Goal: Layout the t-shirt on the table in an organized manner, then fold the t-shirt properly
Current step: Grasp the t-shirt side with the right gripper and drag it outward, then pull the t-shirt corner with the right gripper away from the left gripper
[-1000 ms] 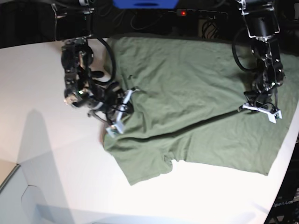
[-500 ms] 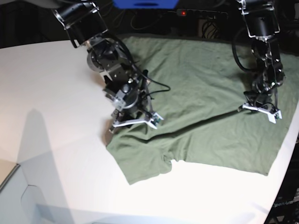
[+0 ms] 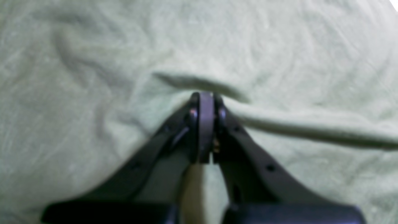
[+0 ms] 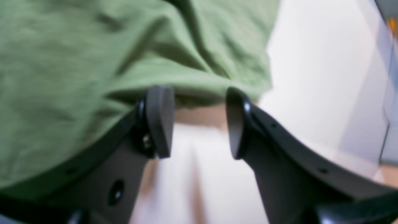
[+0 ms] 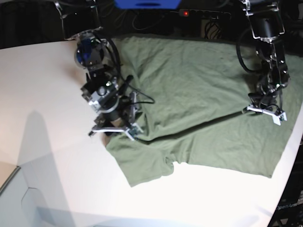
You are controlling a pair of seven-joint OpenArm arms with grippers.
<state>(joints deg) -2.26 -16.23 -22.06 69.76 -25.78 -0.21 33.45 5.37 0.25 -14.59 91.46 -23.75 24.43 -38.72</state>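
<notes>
The olive-green t-shirt (image 5: 199, 94) lies spread on the white table (image 5: 47, 94), with a long crease running across it. At the shirt's left edge my right gripper (image 5: 113, 132) stands open. In the right wrist view its fingers (image 4: 158, 121) flank bare table (image 4: 311, 62), and the t-shirt (image 4: 77, 46) hem lies just beyond the tips. My left gripper (image 5: 264, 112) rests near the shirt's right edge. In the left wrist view this left gripper (image 3: 202, 99) is shut, pinching a raised fold of the t-shirt (image 3: 93, 62).
The table's curved edge (image 5: 289, 142) runs close to the shirt's right side. A dark backdrop with a red-lit power strip (image 5: 185, 13) and cables lies behind. A pale grey box corner (image 5: 9, 189) sits at the lower left.
My right gripper has opened and turned at the shirt's left edge. The left arm and its pinched fold have stayed in place.
</notes>
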